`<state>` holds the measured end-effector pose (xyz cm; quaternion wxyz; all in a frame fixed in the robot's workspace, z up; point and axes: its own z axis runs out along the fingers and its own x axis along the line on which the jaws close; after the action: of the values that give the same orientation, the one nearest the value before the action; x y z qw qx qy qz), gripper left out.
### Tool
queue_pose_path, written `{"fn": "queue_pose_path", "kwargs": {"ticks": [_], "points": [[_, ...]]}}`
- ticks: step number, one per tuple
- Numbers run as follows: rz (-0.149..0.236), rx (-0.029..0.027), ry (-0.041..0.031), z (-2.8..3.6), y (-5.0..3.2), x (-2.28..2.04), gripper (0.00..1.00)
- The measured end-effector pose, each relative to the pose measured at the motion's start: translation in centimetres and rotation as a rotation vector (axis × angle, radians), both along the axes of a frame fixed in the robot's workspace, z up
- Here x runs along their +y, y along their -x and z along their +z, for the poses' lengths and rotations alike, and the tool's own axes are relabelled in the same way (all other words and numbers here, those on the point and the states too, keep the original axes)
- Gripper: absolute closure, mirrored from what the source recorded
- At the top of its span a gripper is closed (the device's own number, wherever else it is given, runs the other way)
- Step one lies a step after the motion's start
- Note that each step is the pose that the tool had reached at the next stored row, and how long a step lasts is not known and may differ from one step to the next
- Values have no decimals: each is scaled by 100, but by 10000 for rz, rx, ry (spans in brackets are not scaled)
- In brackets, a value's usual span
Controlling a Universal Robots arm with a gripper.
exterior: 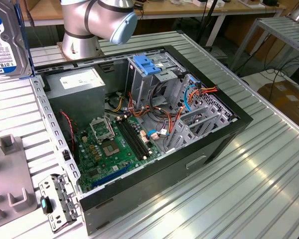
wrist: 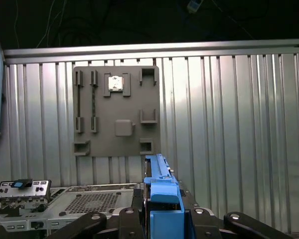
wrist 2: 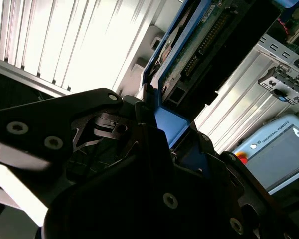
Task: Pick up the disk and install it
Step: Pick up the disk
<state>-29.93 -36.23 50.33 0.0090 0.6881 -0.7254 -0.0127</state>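
The disk (exterior: 4, 40) hangs in the air at the exterior view's upper left, above the ribbed table and to the left of the open computer case (exterior: 139, 124). Its white-and-blue label faces the camera. In both wrist views its blue carrier bracket (wrist: 162, 191) sits clamped between the black fingers of my gripper (wrist: 162, 221). The second wrist view shows the disk's circuit-board underside (wrist 2: 199, 45) rising out of the gripper (wrist 2: 164, 134).
Inside the case are a green motherboard (exterior: 112, 147), a grey power-supply box (exterior: 77, 84), a metal cage with a blue latch (exterior: 147, 64) and a drive cage (exterior: 199, 119) with cables. A grey fixture plate (wrist: 117, 109) and a loose panel (exterior: 57, 201) lie on the table.
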Motion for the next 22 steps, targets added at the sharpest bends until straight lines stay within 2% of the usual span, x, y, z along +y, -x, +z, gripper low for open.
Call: {"fn": "queue_pose_path", "kwargs": {"ticks": [10,12,22], "points": [[-19,5,1,0,-178,0,63],[-24,5,0,0,-188,-3,63],[-36,6,1,0,-234,-76,63]]}}
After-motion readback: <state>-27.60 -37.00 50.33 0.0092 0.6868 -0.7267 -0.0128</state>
